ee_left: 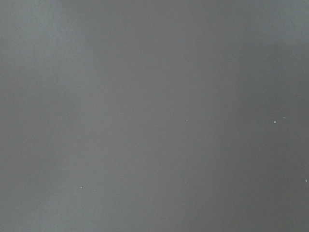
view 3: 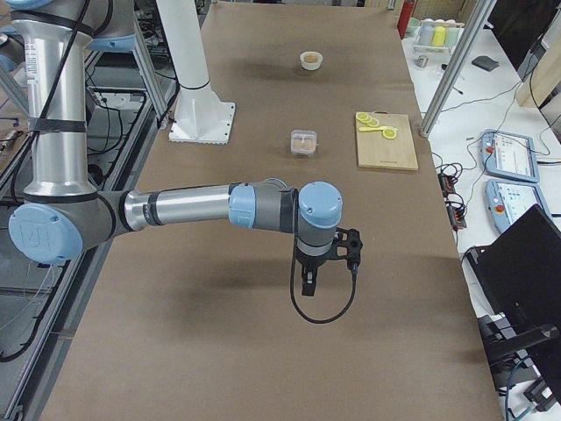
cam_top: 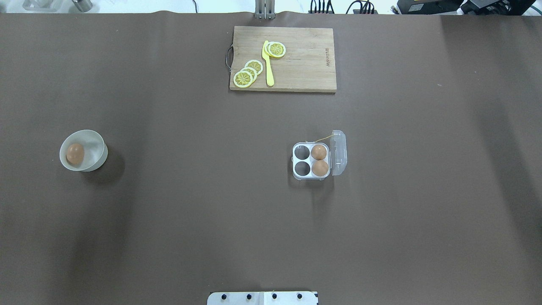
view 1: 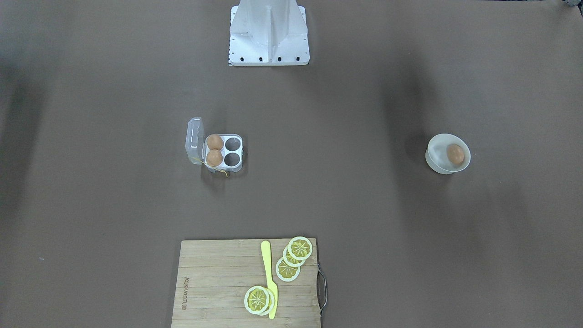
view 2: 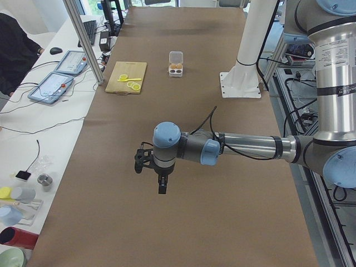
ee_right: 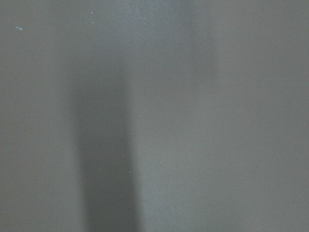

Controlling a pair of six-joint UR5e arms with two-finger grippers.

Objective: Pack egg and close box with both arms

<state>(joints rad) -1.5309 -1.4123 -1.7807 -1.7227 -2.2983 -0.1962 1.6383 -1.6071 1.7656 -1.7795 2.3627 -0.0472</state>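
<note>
The egg [cam_top: 75, 153] lies in a round white bowl [cam_top: 95, 146] at the table's left in the overhead view; it also shows in the front view [view 1: 455, 154]. The box [cam_top: 310, 160] stands right of centre with its clear lid [cam_top: 338, 152] open. Two identical eggs [cam_top: 319, 152] fill the cups next to the lid, and the other two cups are empty. My left gripper [view 2: 161, 188] hangs above bare table, seen only in the left side view. My right gripper [view 3: 308, 284] hangs likewise, seen only in the right side view. I cannot tell whether either is open or shut. Both wrist views show only blurred table.
A wooden cutting board [cam_top: 305, 67] with lemon slices [cam_top: 247, 72] and a yellow knife [cam_top: 268, 63] lies at the far middle edge. The white metal stand [view 1: 268, 34] sits at the robot's side. The box also shows in the front view [view 1: 223, 150].
</note>
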